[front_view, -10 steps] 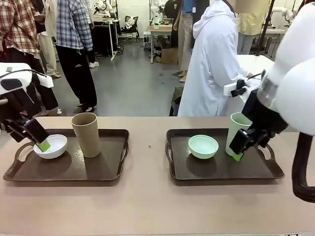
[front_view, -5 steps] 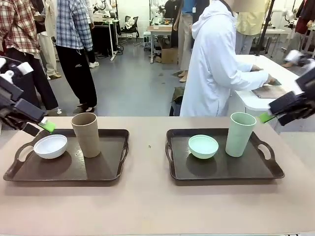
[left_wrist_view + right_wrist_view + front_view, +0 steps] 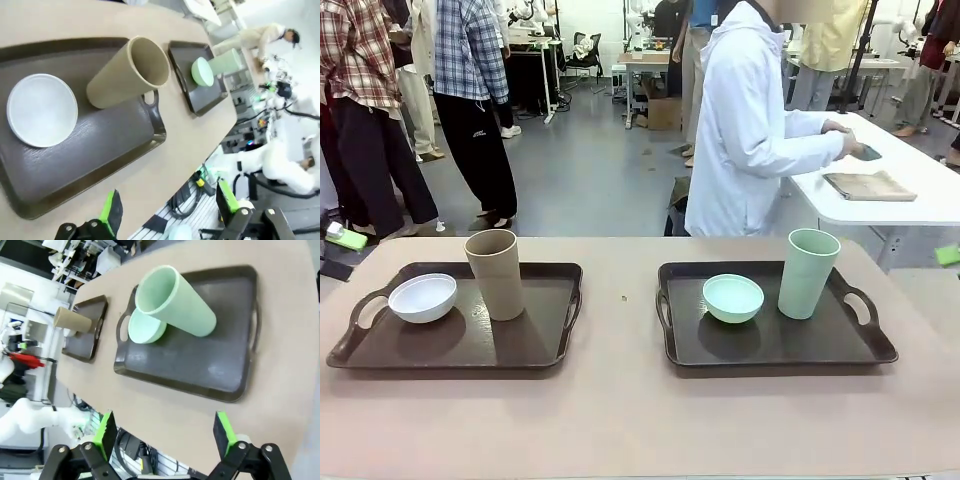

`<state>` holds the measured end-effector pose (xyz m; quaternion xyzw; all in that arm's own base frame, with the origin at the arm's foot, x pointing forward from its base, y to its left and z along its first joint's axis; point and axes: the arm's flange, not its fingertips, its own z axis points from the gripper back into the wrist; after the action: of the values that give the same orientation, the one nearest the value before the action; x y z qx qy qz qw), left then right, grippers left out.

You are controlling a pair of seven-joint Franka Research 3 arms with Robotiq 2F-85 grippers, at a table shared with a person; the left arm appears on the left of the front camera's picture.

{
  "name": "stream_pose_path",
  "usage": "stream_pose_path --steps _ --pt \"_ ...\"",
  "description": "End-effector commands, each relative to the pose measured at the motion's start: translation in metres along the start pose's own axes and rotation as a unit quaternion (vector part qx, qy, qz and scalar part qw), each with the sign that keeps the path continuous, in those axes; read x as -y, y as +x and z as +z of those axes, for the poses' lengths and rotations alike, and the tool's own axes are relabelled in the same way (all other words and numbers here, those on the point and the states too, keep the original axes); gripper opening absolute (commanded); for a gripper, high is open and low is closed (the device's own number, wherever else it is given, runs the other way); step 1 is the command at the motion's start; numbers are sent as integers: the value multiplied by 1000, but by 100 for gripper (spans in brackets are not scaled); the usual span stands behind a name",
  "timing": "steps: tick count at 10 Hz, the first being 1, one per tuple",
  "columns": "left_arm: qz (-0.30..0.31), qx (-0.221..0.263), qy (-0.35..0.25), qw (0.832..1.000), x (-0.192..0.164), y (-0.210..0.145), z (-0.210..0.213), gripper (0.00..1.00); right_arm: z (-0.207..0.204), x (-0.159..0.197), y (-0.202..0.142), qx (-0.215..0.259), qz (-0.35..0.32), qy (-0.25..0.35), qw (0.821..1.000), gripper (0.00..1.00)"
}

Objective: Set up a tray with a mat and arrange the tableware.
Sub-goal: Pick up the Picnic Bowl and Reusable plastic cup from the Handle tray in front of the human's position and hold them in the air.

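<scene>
Two dark brown trays lie side by side on the tan table. The left tray [image 3: 460,350] [image 3: 100,150] carries a white bowl [image 3: 422,297] [image 3: 42,109] and a tan tumbler [image 3: 495,273] [image 3: 129,72]. A mint bowl [image 3: 733,297] [image 3: 145,330] and a mint tumbler [image 3: 808,272] [image 3: 175,300] stand on the right tray [image 3: 770,350] [image 3: 200,370]. My left gripper [image 3: 342,242] [image 3: 167,207] is open at the table's far left edge, off the tray. At the far right edge my right gripper [image 3: 948,255] [image 3: 165,432] is open too. A flat brown sheet [image 3: 868,185], maybe the mat, lies on a white side table.
A person in a white coat [image 3: 745,130] stands behind the table, turned right, with hands reaching over the white side table [image 3: 910,200]. Other people stand farther back on the left. Bare tabletop [image 3: 620,300] separates the trays and runs along the front.
Both arms have pulled away from the bowl and the tumbler, outward to the table's side edges, with nothing in them. The person has turned and reached over the side table.
</scene>
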<state>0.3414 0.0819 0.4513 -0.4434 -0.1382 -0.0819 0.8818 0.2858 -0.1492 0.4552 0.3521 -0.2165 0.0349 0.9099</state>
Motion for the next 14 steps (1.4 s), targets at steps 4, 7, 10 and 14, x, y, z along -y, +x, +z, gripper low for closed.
stream_pose_path --steps 4,7,10,14 --pt "3 -8 18 1000 -13 11 -3 100 -58 4 -67 -10 -6 27 1000 100" --pt "34 3 2 999 -13 12 0 100 -9 29 -14 -14 -36 22 999 100" --pt "34 3 2 999 -13 12 0 100 -9 29 -14 -14 -36 22 999 100" --pt "34 3 2 999 -13 12 0 100 -9 29 -14 -14 -36 22 999 100"
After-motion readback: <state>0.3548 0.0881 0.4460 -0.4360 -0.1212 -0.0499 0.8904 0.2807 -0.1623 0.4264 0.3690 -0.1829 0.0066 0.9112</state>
